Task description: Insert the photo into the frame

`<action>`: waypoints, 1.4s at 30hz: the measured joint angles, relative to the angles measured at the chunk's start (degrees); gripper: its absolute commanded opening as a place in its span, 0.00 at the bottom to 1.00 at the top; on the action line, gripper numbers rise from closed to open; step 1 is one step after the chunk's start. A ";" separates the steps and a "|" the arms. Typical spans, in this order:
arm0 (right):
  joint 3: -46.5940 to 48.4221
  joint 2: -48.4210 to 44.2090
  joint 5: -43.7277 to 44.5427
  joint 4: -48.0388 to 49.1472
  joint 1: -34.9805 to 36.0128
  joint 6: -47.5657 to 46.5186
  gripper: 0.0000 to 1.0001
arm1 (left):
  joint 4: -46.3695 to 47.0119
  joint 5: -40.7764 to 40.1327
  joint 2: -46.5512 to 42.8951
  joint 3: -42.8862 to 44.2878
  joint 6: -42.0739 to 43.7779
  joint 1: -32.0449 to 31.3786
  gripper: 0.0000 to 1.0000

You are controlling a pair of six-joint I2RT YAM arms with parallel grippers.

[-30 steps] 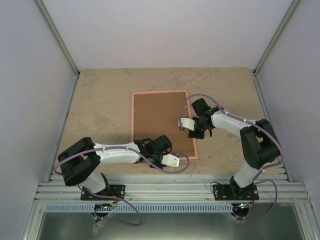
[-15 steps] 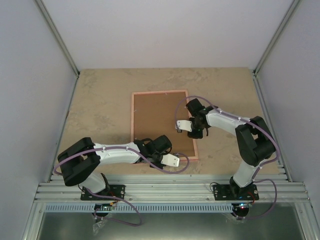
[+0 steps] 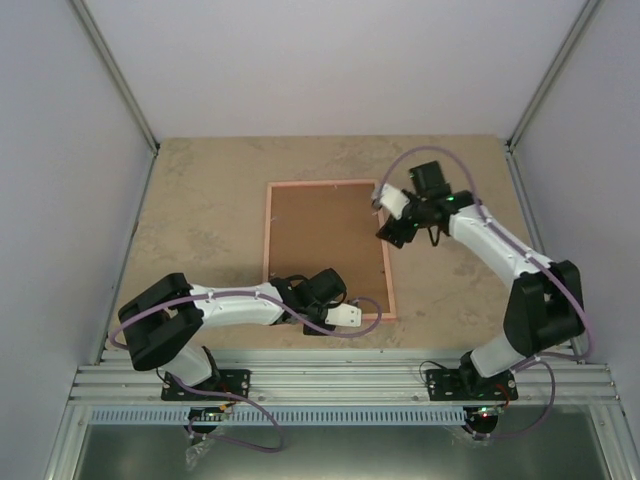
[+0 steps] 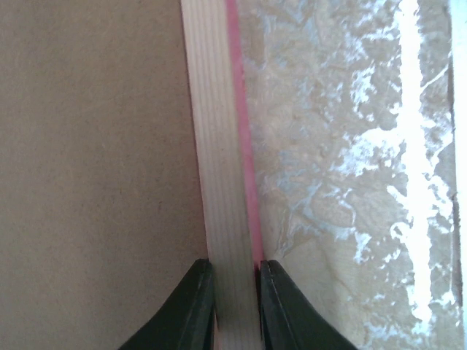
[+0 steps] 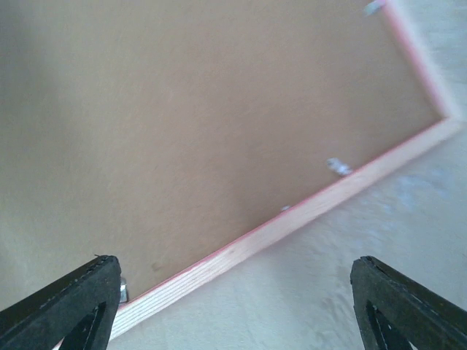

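The frame point(image 3: 320, 183) lies face down mid-counter point(image 3: 200, 200), its long axis running away from me. My left tool point(image 4: 236, 266) is clamped on its near rail. My right tool point(image 5: 233, 262) hovers over the far-right corner, jaws wide apart. No photo visible.

White-shelled left arm point(image 3: 235, 303) and right arm point(image 3: 490, 240), black joints, purple cables point(image 3: 415, 153), dark claw fingers point(image 4: 197, 306)

Pale pinkish-wood frame point(image 3: 266, 235), plain brown backing board point(image 3: 325, 240), mottled beige table point(image 3: 200, 220)
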 measured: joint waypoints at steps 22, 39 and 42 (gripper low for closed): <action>-12.83 12.26 -41.09 11.47 -26.12 42.51 0.92 | -13.53 5.53 -2.58 11.21 -7.10 0.11 0.00; -12.50 28.59 -63.36 24.35 -18.80 59.04 0.45 | -15.69 7.41 -2.58 13.62 -8.66 0.11 0.00; -12.52 28.50 -64.70 26.10 -19.02 60.61 0.34 | -15.67 7.41 -2.58 13.62 -8.92 0.11 0.00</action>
